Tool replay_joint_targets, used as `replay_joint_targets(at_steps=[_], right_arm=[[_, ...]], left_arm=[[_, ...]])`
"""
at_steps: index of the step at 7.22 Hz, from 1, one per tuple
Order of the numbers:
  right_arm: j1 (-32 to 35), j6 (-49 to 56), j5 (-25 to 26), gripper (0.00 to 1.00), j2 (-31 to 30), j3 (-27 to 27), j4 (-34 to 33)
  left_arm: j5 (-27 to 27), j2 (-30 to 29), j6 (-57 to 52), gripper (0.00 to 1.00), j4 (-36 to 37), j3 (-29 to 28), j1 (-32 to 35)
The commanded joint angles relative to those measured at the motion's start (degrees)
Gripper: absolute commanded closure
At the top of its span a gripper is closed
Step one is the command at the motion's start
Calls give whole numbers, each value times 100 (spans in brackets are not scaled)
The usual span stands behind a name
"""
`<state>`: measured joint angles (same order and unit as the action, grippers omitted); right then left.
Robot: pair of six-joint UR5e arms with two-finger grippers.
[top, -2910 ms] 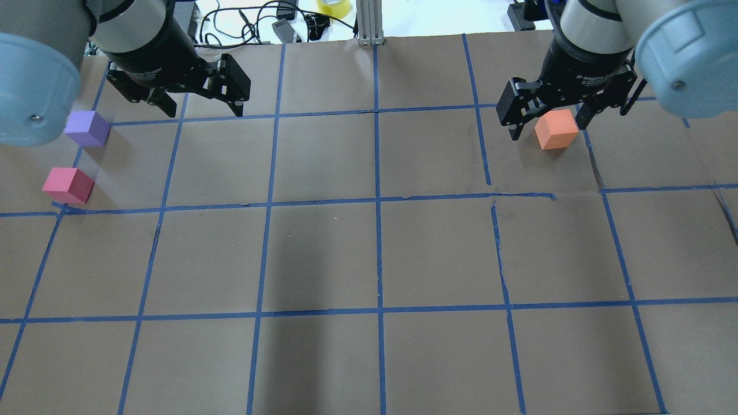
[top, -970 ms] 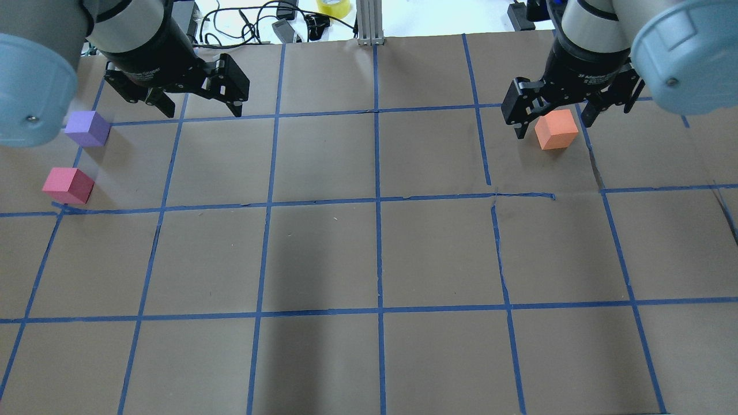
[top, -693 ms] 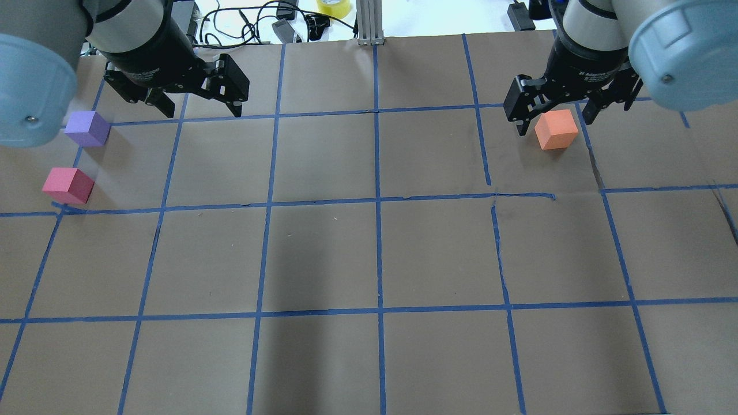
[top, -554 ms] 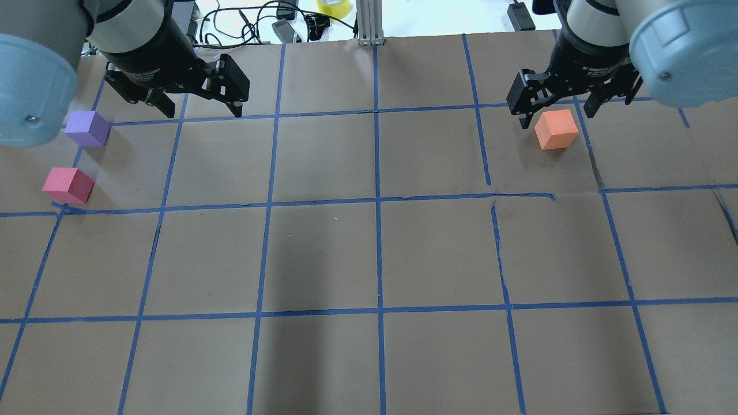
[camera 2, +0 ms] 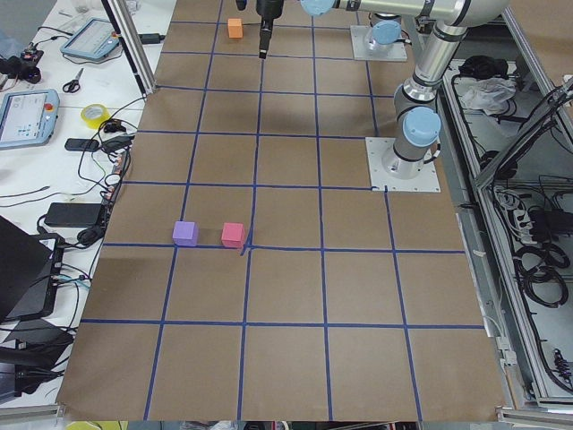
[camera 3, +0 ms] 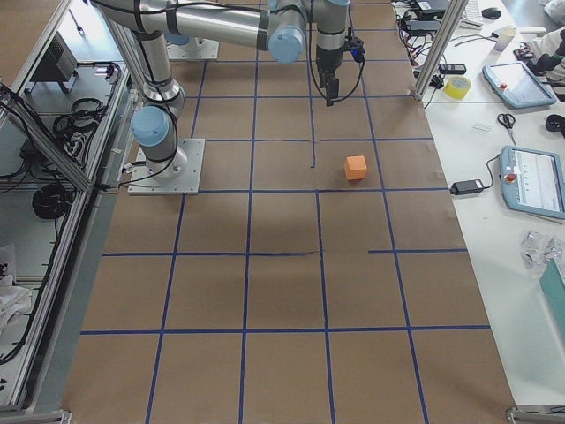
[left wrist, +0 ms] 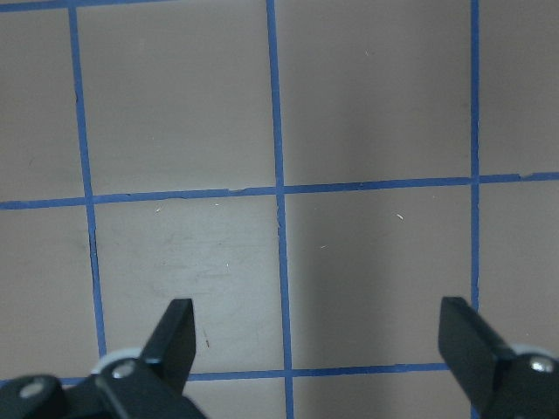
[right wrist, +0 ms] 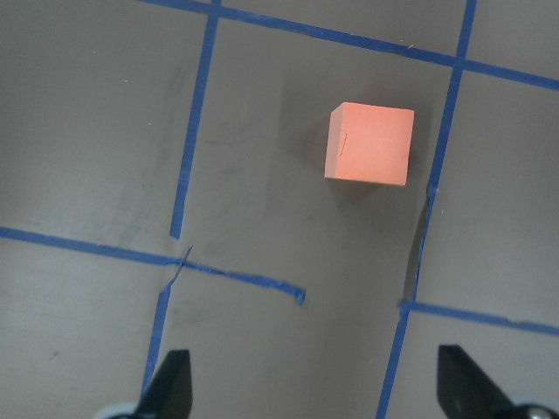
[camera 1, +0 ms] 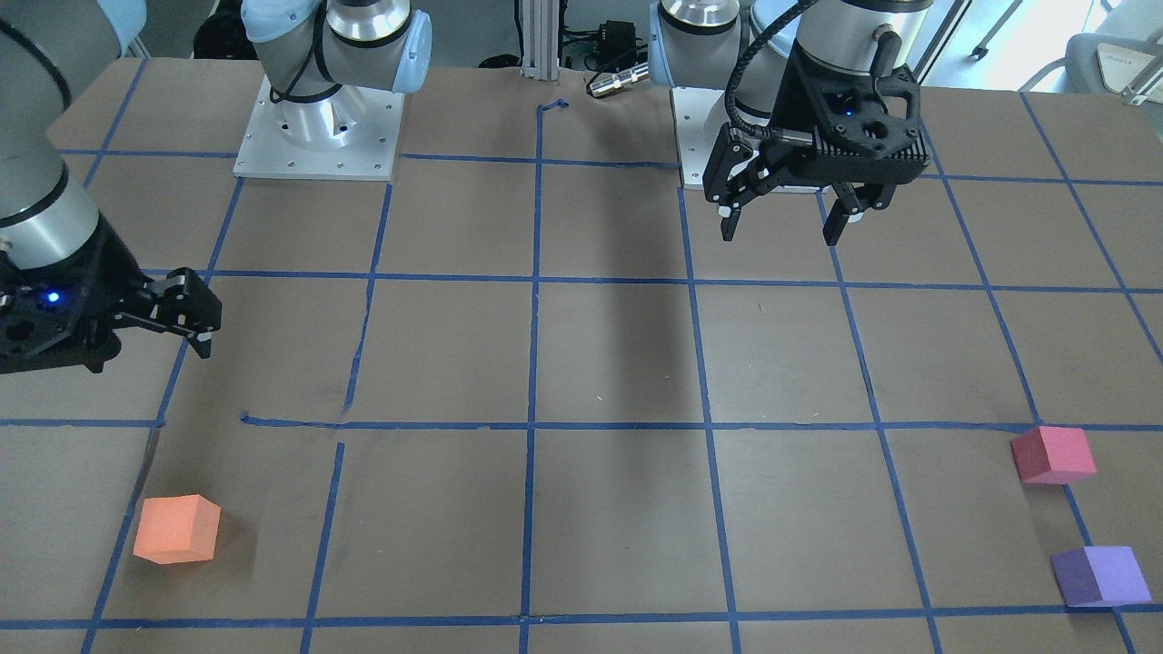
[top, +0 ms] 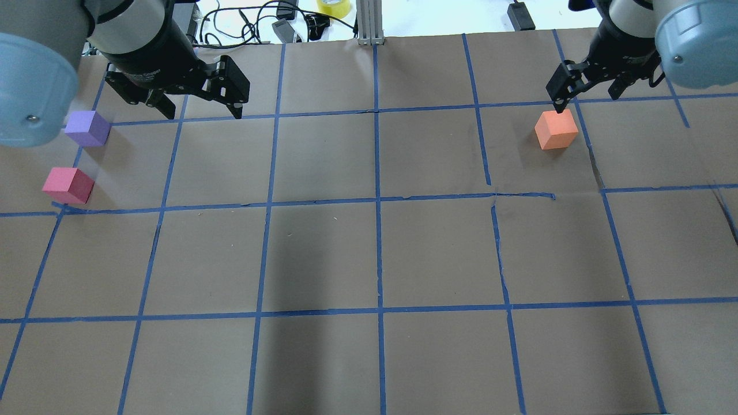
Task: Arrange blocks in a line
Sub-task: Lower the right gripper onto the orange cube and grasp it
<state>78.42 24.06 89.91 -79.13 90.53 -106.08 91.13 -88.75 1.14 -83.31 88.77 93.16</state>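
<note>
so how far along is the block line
Two lined up so far. The purple block and pinkish-red block sit close together on the robot's left, the orange block alone far right. Nothing in hand: left gripper and right gripper are open, empty. Orange needs bringing over.

The table [top: 323, 253] is covered in dull brown paper, crossed by a grid of blue tape lines [top: 379, 259] that marks it into large squares. The orange block [top: 556, 129], toward the table's far right corner, is a plain matte salmon-orange with no markings. By the left edge, the purple block [top: 87, 128] is pale lilac on top with darker violet sides. The pinkish-red block [top: 68, 185] beside it is a plain rose red. The left gripper [camera 1: 779, 236] and the right gripper [right wrist: 314, 371] are black, each with a small blue light [camera 1: 53, 297] on its body. The arms [top: 124, 23] are silver-grey with pale blue joint caps [top: 29, 80]. A yellow tape roll [top: 333, 6] lies beyond the far edge.
</note>
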Motion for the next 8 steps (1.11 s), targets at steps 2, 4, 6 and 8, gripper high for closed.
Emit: replay_joint_targets(at_steps=[2, 4, 6, 8], right_arm=[[-292, 442, -272, 0, 1334, -26, -1609], [-292, 398, -229, 0, 2100, -140, -2283], [-292, 65, -263, 0, 2393, -271, -2488], [-292, -146, -255, 0, 2603, -334, -2479]], left_arm=[[1, 7, 0, 0, -19, 0, 0], [1, 16, 0, 0, -19, 0, 0], [1, 25, 9, 0, -28, 0, 0], [1, 25, 9, 0, -28, 0, 0]])
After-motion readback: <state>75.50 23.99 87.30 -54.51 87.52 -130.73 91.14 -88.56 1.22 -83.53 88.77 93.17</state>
